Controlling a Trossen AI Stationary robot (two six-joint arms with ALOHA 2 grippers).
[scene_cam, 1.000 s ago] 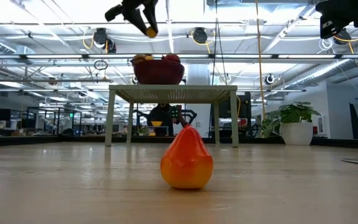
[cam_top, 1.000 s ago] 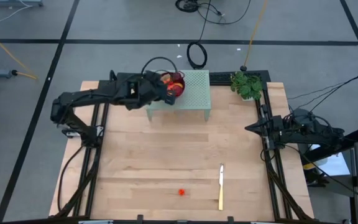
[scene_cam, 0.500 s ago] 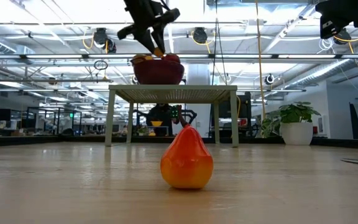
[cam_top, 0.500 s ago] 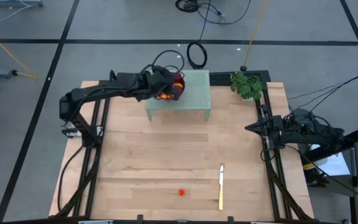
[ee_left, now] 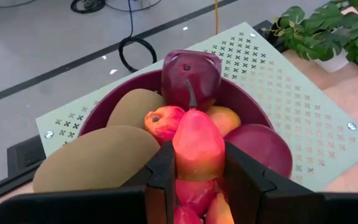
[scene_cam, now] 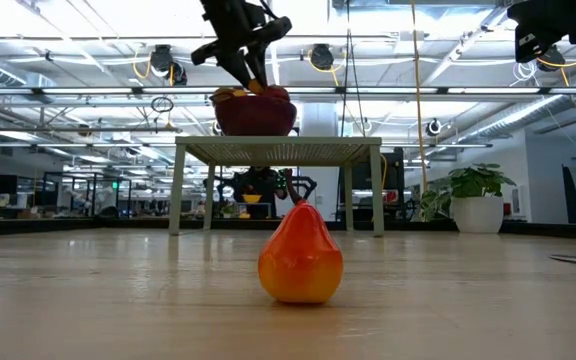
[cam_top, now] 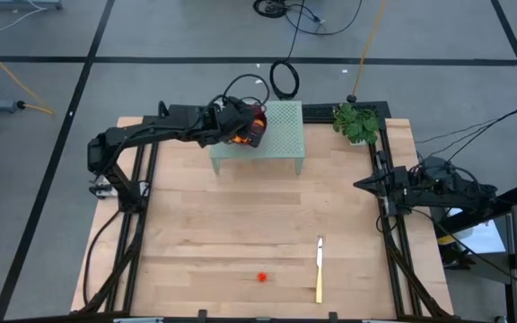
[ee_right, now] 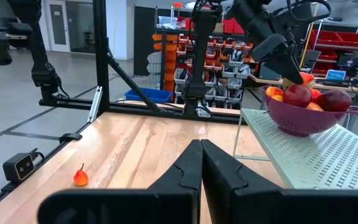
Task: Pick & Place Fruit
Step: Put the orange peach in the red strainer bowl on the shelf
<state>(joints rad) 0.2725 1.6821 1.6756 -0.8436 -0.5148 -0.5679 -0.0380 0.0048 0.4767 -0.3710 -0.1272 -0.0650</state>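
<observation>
My left gripper [ee_left: 199, 163] is shut on an elongated red-orange fruit [ee_left: 197, 140] just above the purple bowl [ee_left: 253, 106]. The bowl stands on the pale green perforated stand [cam_top: 281, 135] at the table's far side. It holds two brown-green ovals [ee_left: 98, 162], dark red round fruit [ee_left: 190, 73] and small orange-red pieces [ee_left: 163, 121]. Another red-orange fruit [cam_top: 262, 277] sits on the table near the front edge, close in the low view [scene_cam: 300, 255]. My right gripper [ee_right: 201, 152] is shut on nothing at the table's right edge. My left gripper pinches the red-orange fruit by its two sides [ee_left: 182, 155] between the two fingers [ee_left: 162, 177], with the stem end pointing away from the wrist. The fingers slant down from the table's left. The fruit is over the fruit in the bowl; whether it rests on them I cannot tell.
A yellow-handled knife [cam_top: 319, 269] lies near the front edge, right of the loose fruit. A potted plant [cam_top: 357, 124] stands at the far right corner. Bare wood stretches between the stand and the front edge.
My left gripper has gone down and toward the table's right, onto the bowl, rolling as it went, with the red-orange fruit still between its fingers. In the last half second it has hardly moved.
</observation>
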